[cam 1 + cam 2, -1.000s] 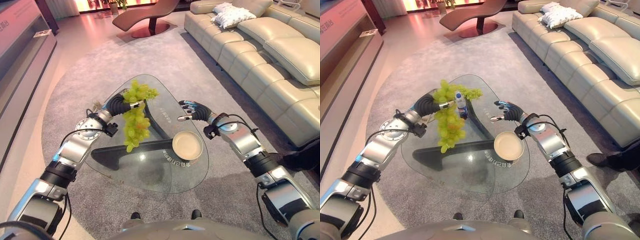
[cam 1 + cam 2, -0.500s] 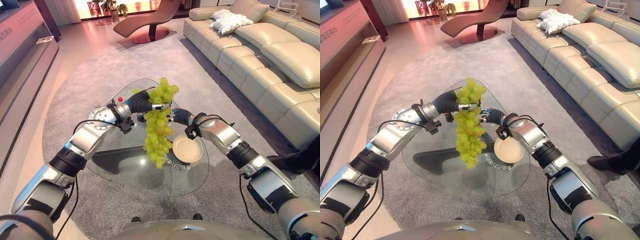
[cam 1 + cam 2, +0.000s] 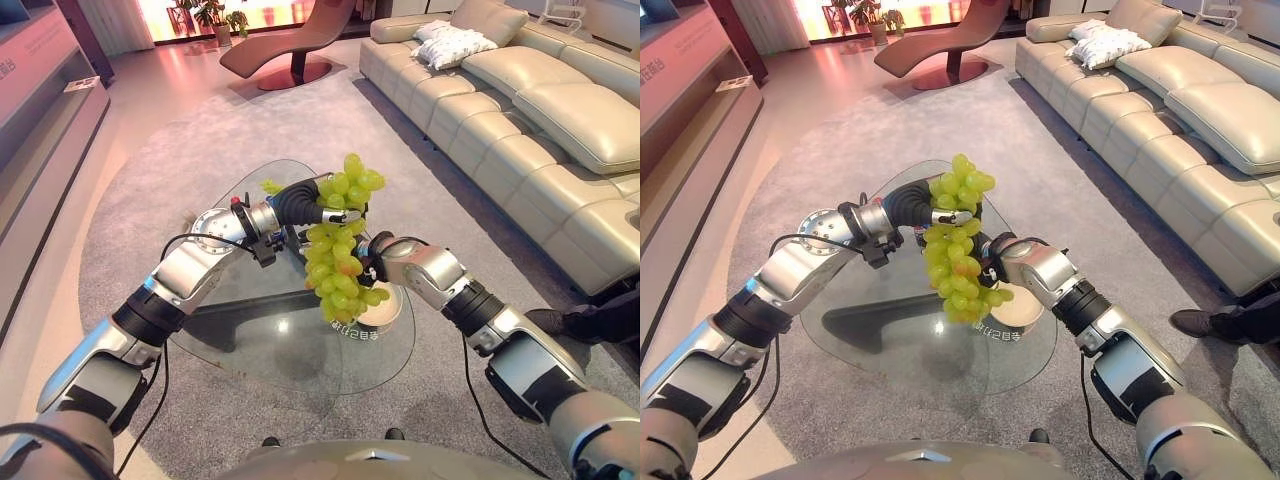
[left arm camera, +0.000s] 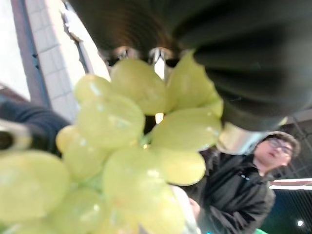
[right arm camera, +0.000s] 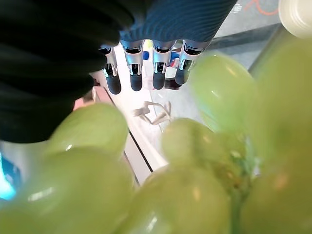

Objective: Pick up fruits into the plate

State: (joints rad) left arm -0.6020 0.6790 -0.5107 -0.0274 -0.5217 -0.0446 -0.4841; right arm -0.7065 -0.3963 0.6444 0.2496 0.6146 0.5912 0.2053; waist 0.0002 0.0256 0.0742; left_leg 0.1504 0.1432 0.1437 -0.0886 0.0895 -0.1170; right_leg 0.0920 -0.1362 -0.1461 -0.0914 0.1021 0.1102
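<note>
- The left hand (image 3: 928,213) holds a bunch of green grapes (image 3: 954,245) in the air, above the glass table (image 3: 890,345).
- Its fingers are curled around the top of the bunch; in the left wrist view the round grapes (image 4: 131,146) press directly against the dark cover and the silver fingers (image 4: 234,139).
- The bunch is large and long. A small cluster stands above the fingers, and the main part hangs down below them in a narrow shape.
- The grapes are pale yellow-green, smooth and shiny, and 1 or 2 near the middle look a little orange.
- The lower end of the bunch hangs over the left edge of the plate (image 3: 1025,310), which is round, cream-coloured and stands on the table.
- The right hand (image 5: 146,68) is just behind the hanging bunch, on the side away from the left fingers, and the grapes partly hide it in both eye views.
- In the right wrist view its fingers (image 5: 135,73) are straight, side by side and hold nothing; the grapes are very near, under the palm. I cannot tell if they touch the hand.
- A person (image 4: 239,190) in dark clothes is visible in the left wrist view, past the grapes.
- A cream sofa (image 3: 1180,110) stands well apart from the table, on the right arm's side.
</note>
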